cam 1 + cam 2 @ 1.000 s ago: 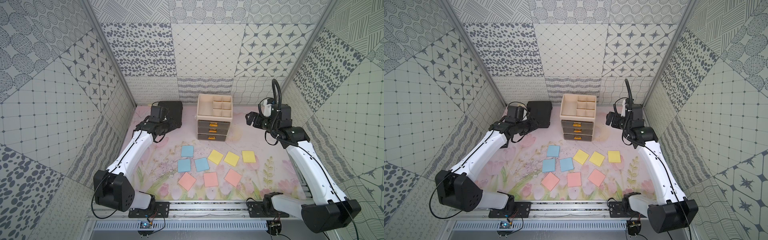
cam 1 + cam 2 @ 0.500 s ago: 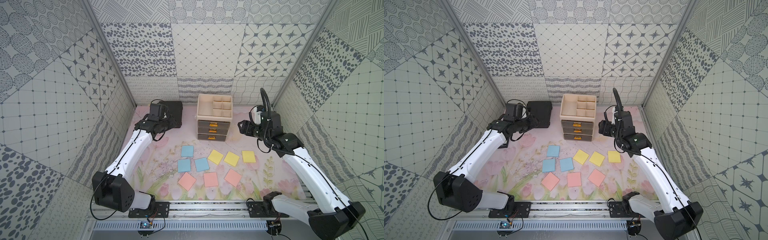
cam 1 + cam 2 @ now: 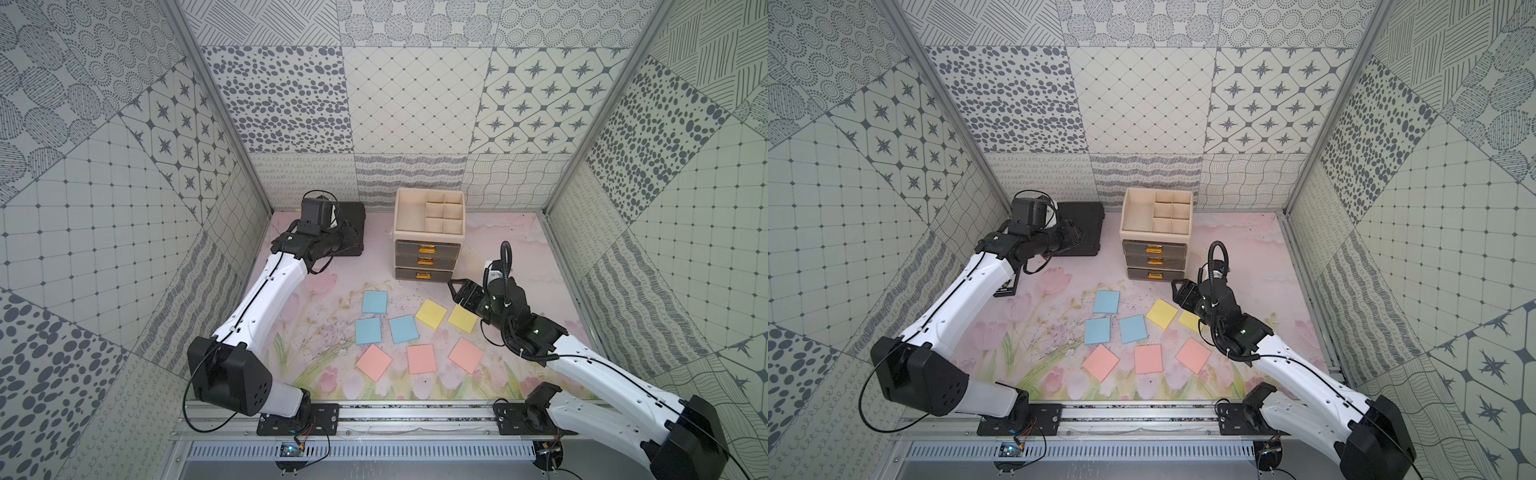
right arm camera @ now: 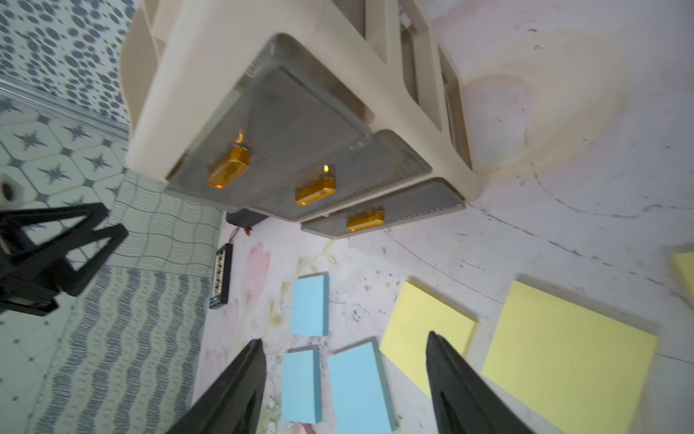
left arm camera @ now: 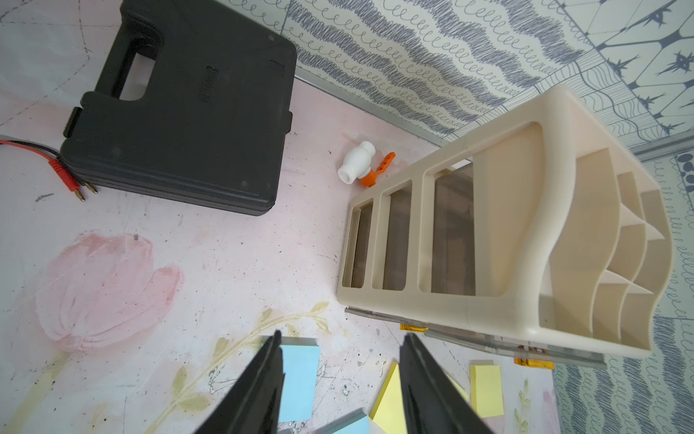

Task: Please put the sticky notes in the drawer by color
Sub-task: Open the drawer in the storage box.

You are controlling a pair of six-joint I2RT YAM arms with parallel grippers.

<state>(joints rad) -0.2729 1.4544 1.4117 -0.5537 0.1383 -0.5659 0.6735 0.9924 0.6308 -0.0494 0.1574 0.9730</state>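
Note:
The drawer (image 3: 428, 232) is a cream cabinet at the back middle, with its three smoky fronts pushed in and gold handles (image 4: 315, 189). Sticky notes lie in front of it: blue notes (image 3: 374, 302), yellow notes (image 3: 431, 314) and pink notes (image 3: 422, 359). My right gripper (image 3: 455, 291) (image 4: 344, 338) hangs open and empty, well above the yellow notes (image 4: 424, 327) near the cabinet's bottom right corner; the arm hides one yellow note in both top views. My left gripper (image 3: 353, 239) (image 5: 341, 340) is open and empty, up by the black case and left of the cabinet (image 5: 488, 244).
A flat black case (image 5: 180, 109) lies at the back left. Red banana plugs (image 5: 71, 184) lie beside it. A white and orange valve (image 5: 360, 165) sits behind the cabinet's left side, and a small black device (image 4: 221, 274) lies near the left wall.
My right arm came down and forward from beside the cabinet's right side to well above the yellow notes, and its jaws narrowed somewhat. The left arm barely moved.

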